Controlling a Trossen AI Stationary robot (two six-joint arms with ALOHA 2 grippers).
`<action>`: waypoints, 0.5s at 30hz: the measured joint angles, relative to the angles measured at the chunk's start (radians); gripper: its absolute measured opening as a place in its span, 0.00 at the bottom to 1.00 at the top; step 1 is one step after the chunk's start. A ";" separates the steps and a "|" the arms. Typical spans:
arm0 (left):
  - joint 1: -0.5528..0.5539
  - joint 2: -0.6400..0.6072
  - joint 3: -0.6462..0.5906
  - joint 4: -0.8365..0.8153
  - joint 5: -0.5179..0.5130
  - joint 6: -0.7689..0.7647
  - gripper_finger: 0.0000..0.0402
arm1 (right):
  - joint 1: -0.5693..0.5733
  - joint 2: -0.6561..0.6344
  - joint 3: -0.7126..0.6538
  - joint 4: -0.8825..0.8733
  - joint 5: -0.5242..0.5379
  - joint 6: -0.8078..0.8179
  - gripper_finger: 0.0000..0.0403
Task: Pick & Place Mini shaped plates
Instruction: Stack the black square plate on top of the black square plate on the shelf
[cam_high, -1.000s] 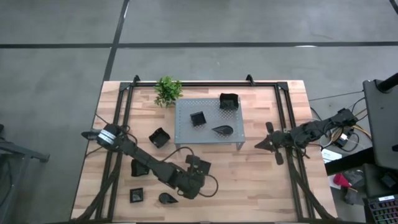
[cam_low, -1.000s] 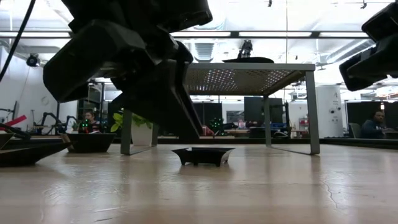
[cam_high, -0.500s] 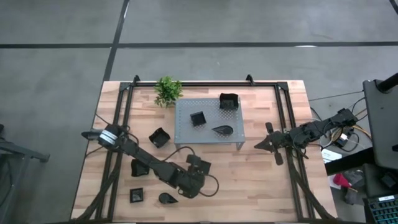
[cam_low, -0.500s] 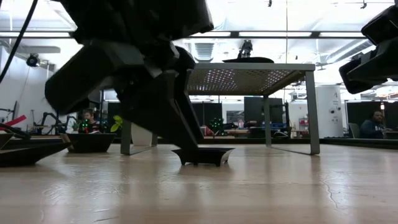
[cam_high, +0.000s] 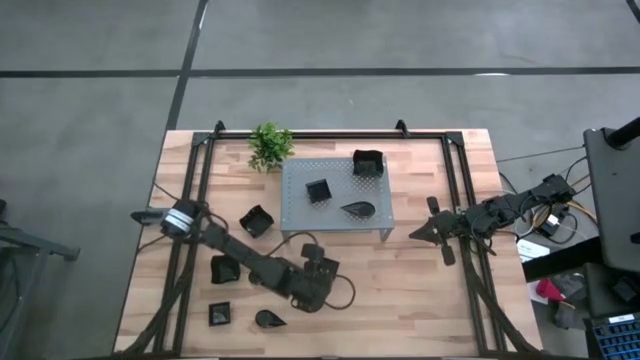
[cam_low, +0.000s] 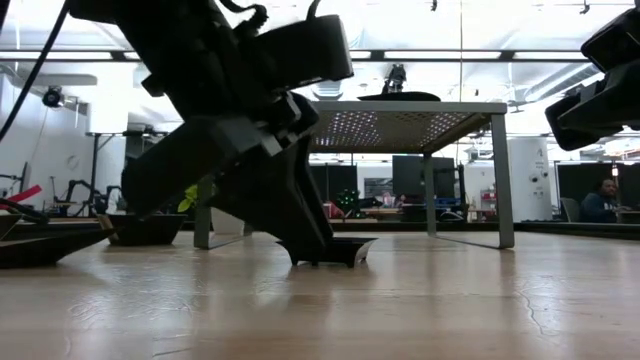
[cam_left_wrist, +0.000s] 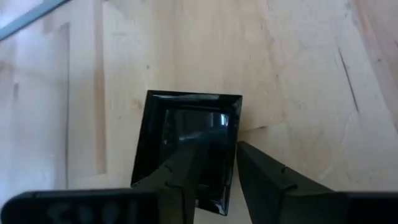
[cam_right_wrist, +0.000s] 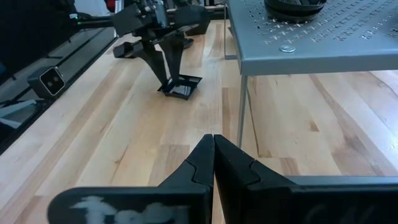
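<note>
A square black mini plate (cam_left_wrist: 186, 134) lies flat on the wooden table in front of the stand, also seen in the high view (cam_high: 326, 262) and the low view (cam_low: 345, 252). My left gripper (cam_left_wrist: 217, 155) slants down onto it, open. One finger (cam_left_wrist: 189, 165) stands inside the dish and the other (cam_left_wrist: 258, 171) outside its rim. My right gripper (cam_right_wrist: 213, 140) is shut and hangs over the table's right side (cam_high: 415, 235), touching nothing. Three more black plates sit on the grey stand (cam_high: 300, 215). My left gripper straddles one side rim (cam_left_wrist: 234, 146) of the square plate, one finger inside the dish and one outside. It comes slanting down from the table's left and near side. The plate lies flat on the table. Whether the fingers touch the rim I cannot tell.
Loose black plates lie on the table's left half: a square one (cam_high: 255, 221), another (cam_high: 222, 270), a small square (cam_high: 220, 314) and a teardrop (cam_high: 268, 319). A small green plant (cam_high: 270, 146) stands at the far edge. Bare wood stretches between the stand and my right gripper.
My left gripper has sunk and tipped down toward the square plate, and its fingertips now reach the dish. The plate has stayed where it was.
</note>
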 joint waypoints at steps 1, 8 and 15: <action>0.002 0.000 0.000 0.001 0.012 0.000 0.26 | 0.000 0.000 0.000 0.000 0.000 0.000 0.02; 0.010 0.001 0.008 -0.002 0.076 -0.013 0.09 | 0.000 0.000 0.000 0.000 0.000 0.000 0.02; 0.012 0.000 0.025 -0.014 0.092 -0.088 0.00 | 0.000 0.000 0.000 0.000 0.000 0.000 0.02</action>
